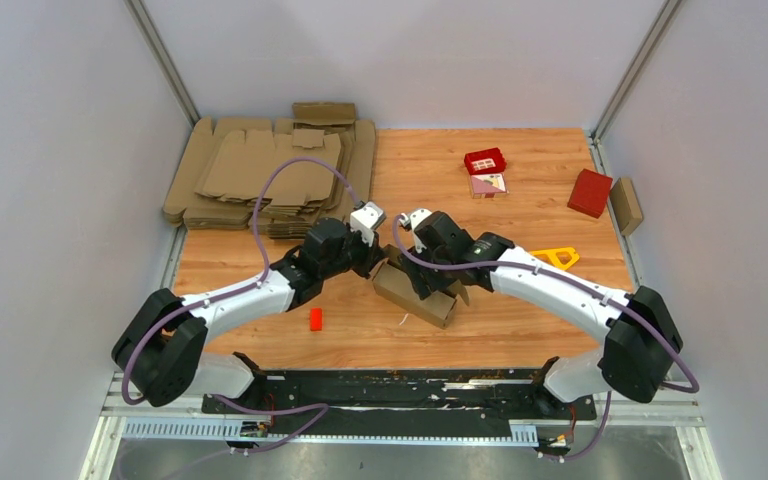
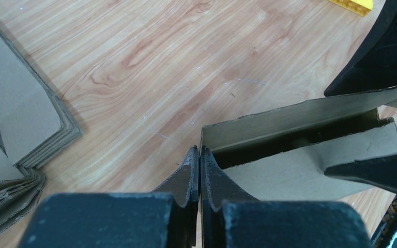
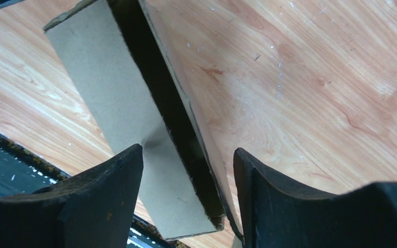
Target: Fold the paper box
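While both arms lean inward over the middle of the wooden table (image 1: pixel 520 330), the paper box (image 1: pixel 415 295) lies between them on the boards, a brown oblong set at a slant. The left gripper (image 1: pixel 380 262) meets its left end and the right gripper (image 1: pixel 438 285) sits over its right half; from overhead neither pair of fingers can be read. A pile of flat cardboard blanks (image 1: pixel 270 170) fills the far left corner. A small red box (image 1: pixel 485 160) sits at the far centre, a larger red box (image 1: pixel 590 192) lies far right, a yellow triangle (image 1: pixel 557 257) lies beside the right arm, and a red block (image 1: pixel 315 319) lies near the left arm.

From the left wrist, the fingers (image 2: pixel 186 181) are pressed together with only a seam between them, their tips at the near corner of the box's open end. Whether any card is nipped there cannot be told. The box runs off to the right as an open trough.

From the right wrist, the fingers (image 3: pixel 108 201) stand well apart. The box's long wall and dark slot lie between them, one finger above the flat panel, the other above bare wood. Nothing is clamped.
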Robot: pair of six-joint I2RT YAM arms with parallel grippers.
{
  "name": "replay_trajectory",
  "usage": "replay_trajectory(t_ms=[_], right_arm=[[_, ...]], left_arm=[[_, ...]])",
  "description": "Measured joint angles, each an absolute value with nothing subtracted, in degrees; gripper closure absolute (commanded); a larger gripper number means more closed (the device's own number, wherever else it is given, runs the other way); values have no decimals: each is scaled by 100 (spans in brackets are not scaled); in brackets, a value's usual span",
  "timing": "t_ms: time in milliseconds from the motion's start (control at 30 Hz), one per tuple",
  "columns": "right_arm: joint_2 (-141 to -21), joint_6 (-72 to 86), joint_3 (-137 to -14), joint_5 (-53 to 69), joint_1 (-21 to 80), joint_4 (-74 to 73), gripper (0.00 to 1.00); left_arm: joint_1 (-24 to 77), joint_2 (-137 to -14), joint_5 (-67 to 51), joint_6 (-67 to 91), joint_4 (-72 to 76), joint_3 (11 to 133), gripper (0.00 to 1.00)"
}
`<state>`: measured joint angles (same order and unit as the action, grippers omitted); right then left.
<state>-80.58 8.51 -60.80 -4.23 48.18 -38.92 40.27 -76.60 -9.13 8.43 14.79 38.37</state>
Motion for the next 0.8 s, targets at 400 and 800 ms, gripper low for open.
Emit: replay_trajectory(t_ms=[400,800], right_arm=[[-8305,891,-6082,-683,4816,-3822,56],[-8307,893,-6082,-694,4816,-3789,56]], left_arm=[[4082,-7367,-897,913,1627,3516,100],[4300,-7273,-414,1317,2390,3035,100]])
